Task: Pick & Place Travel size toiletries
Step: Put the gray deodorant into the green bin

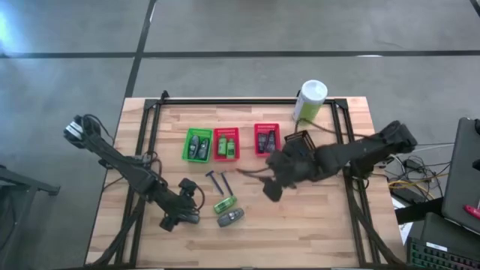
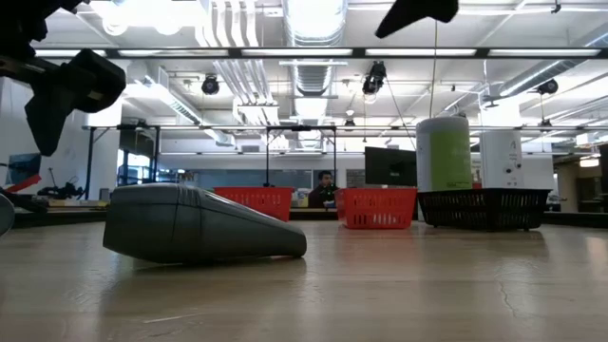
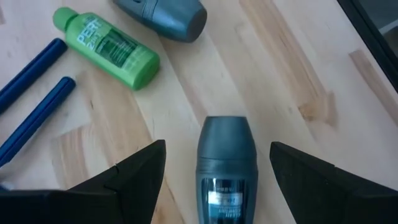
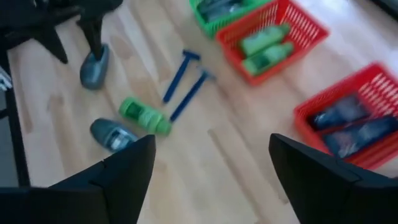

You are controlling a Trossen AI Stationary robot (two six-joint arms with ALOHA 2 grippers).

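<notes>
My left gripper (image 3: 217, 146) is open low over the table's near left part (image 1: 182, 214). Its fingers stand on either side of a grey oval bottle (image 3: 227, 168) that lies flat on the wood, with a gap on each side. A second grey bottle (image 1: 230, 217) and a bright green tube (image 1: 224, 203) lie just right of it, and two blue razors (image 1: 219, 181) lie beyond them. My right gripper (image 4: 211, 140) is open and hangs above the table's middle (image 1: 271, 189), holding nothing.
Along the far side stand a green basket (image 1: 198, 145) of grey bottles, a red basket (image 1: 226, 143) of green tubes, a red basket (image 1: 266, 139) of dark tubes and a dark basket (image 1: 298, 140). A white-and-green canister (image 1: 310, 100) stands behind them. Bare wood lies near and right.
</notes>
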